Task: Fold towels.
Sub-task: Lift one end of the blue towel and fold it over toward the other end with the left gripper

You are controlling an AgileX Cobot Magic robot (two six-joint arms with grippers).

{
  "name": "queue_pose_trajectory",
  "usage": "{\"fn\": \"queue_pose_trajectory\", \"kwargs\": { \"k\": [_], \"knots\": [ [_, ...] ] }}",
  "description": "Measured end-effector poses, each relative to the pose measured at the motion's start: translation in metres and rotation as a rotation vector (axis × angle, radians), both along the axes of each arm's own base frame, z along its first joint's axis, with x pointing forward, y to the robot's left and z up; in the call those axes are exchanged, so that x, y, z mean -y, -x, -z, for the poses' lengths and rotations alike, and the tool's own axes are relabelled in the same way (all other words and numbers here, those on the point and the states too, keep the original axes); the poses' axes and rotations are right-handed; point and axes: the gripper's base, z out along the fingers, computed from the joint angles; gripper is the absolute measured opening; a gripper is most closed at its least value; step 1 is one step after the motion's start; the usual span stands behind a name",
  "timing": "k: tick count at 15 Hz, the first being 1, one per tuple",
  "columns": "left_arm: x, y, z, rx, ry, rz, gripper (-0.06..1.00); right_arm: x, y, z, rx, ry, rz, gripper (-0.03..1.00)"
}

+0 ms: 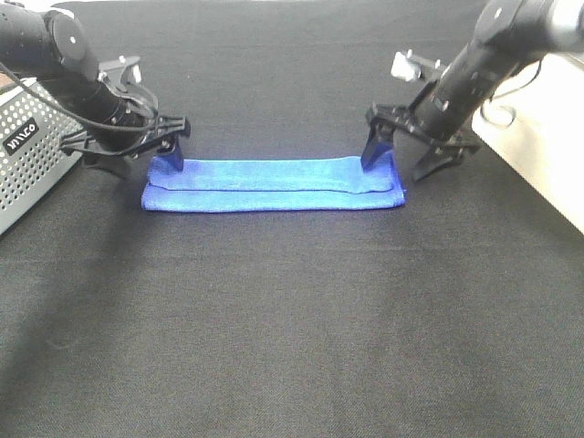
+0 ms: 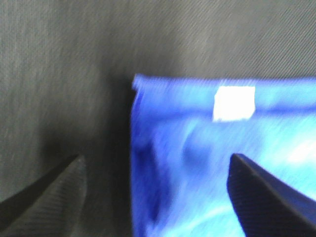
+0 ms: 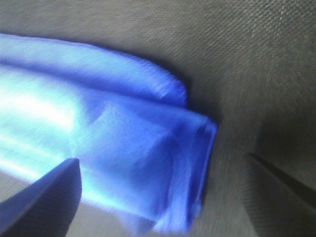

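Note:
The royal-blue towel (image 1: 274,185) lies on the black table as a long narrow folded strip, running left to right. My left gripper (image 1: 146,164) is open and straddles the strip's left end, one finger on the cloth and one beside it. In the left wrist view the towel (image 2: 197,163) shows its white tag (image 2: 234,102) near a corner, just beyond the tip of the right-hand finger. My right gripper (image 1: 397,169) is open over the right end. In the right wrist view the folded layers of the towel (image 3: 123,148) lie between its spread fingers (image 3: 44,202).
A perforated grey basket (image 1: 27,155) stands at the left edge, close behind the left arm. A white surface (image 1: 547,155) borders the black table (image 1: 292,328) at the right, with a cable near the right arm.

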Motion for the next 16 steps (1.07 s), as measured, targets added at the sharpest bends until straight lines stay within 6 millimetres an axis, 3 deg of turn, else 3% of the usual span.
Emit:
{"fn": "queue_pose_trajectory", "kwargs": {
  "k": [7, 9, 10, 12, 16],
  "knots": [
    [0.005, 0.0, 0.022, -0.073, 0.098, -0.068, 0.73, 0.0, 0.001, -0.002, -0.004, 0.007, -0.008, 0.82],
    [0.006, -0.002, 0.024, -0.071, 0.132, -0.097, 0.58, 0.0, 0.001, -0.002, -0.003, 0.007, -0.008, 0.82],
    [0.007, -0.003, 0.027, -0.076, 0.148, -0.11, 0.35, 0.0, 0.001, -0.002, -0.003, 0.007, -0.008, 0.82],
    [0.007, -0.003, 0.029, -0.078, 0.154, -0.116, 0.08, 0.001, 0.001, -0.001, -0.003, 0.008, -0.008, 0.82],
    [0.006, -0.002, 0.027, -0.074, 0.122, -0.105, 0.07, 0.0, 0.001, -0.002, -0.006, 0.005, -0.001, 0.82]
  ]
}}
